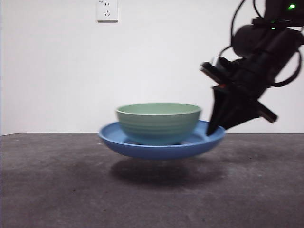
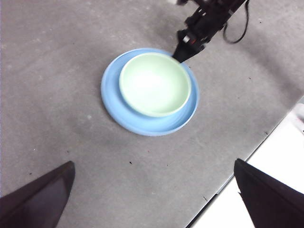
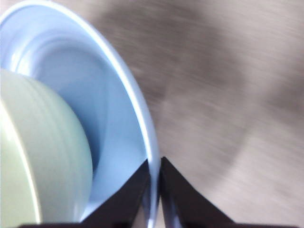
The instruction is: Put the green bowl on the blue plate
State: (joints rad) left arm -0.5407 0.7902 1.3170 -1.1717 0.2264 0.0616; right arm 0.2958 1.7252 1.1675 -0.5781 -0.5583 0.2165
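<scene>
The green bowl (image 1: 159, 121) sits inside the blue plate (image 1: 156, 151). In the front view the plate hangs a little above the dark table, with its shadow beneath it. My right gripper (image 1: 214, 126) comes down from the upper right and is shut on the plate's right rim. The right wrist view shows its jaws (image 3: 154, 175) pinching the plate's rim (image 3: 142, 118), with the bowl (image 3: 38, 156) beside it. My left gripper (image 2: 154, 175) is open and empty, high above the table. It looks down on the bowl (image 2: 154, 84), the plate (image 2: 142, 124) and the right gripper (image 2: 183, 50).
The dark grey table (image 1: 47, 190) spreads all around the plate. Its edge (image 2: 247, 156) runs diagonally in the left wrist view, with a white surface (image 2: 285, 142) beyond. A wall socket (image 1: 107, 10) is on the white wall behind.
</scene>
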